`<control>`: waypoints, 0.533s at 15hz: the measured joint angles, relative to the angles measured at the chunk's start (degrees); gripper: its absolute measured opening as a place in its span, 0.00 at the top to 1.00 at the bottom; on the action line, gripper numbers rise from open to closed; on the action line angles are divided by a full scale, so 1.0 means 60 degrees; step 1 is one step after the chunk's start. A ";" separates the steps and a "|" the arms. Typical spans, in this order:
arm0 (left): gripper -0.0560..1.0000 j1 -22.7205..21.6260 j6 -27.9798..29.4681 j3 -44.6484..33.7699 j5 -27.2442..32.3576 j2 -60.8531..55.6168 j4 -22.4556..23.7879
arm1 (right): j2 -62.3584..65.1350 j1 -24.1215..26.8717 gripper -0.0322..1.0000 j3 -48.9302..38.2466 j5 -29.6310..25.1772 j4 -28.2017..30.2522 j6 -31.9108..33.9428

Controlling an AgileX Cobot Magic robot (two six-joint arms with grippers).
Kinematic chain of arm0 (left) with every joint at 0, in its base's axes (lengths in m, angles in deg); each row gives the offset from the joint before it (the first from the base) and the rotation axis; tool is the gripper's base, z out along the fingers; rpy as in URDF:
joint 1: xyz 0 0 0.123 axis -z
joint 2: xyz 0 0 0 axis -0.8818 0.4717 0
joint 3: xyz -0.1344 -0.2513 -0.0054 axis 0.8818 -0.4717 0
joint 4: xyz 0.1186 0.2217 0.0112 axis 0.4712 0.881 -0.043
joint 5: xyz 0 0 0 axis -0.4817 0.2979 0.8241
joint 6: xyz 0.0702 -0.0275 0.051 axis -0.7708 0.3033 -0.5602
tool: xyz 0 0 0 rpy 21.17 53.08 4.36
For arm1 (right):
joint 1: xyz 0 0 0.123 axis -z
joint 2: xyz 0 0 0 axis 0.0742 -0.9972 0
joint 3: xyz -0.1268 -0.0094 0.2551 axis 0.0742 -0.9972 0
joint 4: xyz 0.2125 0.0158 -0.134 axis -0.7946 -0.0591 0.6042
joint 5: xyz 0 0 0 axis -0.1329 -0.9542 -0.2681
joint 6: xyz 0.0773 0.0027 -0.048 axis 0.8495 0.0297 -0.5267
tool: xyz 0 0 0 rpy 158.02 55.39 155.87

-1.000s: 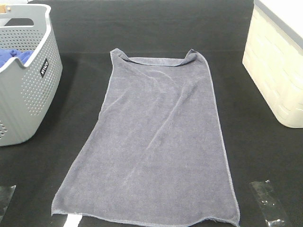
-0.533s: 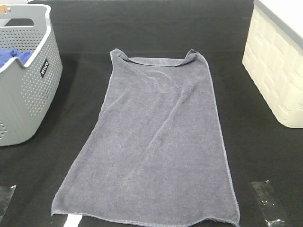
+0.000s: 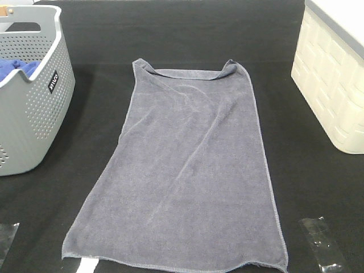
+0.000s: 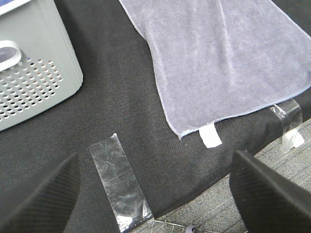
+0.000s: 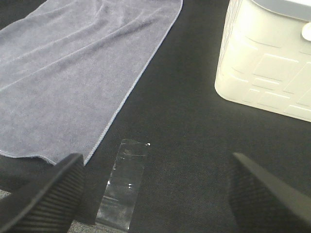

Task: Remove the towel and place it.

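The slate grey-purple towel (image 3: 190,170) lies spread flat and lengthwise on the black table, its far hem slightly curled. It also shows in the left wrist view as the towel (image 4: 228,63) with a white label at its near hem, and in the right wrist view as the towel (image 5: 73,73). Neither gripper appears in the exterior view. My left gripper (image 4: 155,194) stands open over the table's near left edge, apart from the towel. My right gripper (image 5: 155,189) stands open over the near right of the table, beside the towel's corner. Nothing is between either pair of fingers.
A grey perforated basket (image 3: 28,114) with a bright blue cloth (image 3: 17,68) inside stands at the left. A cream bin (image 3: 335,85) stands at the right. Clear tape strips (image 4: 119,179) (image 5: 121,184) lie on the black cloth near the table's front edge.
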 joint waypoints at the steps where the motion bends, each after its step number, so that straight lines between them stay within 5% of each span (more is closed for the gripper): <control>1: 0.19 0.0000 0.0000 0.0000 -0.0010 0.0000 -0.0010 | 0.0000 0.0000 0.24 0.0000 0.0010 -0.0010 0.0000; 8: 0.19 0.0000 0.0000 0.0000 -0.0010 0.0000 -0.0010 | 0.0000 0.0000 0.24 0.0000 0.0010 -0.0010 0.0000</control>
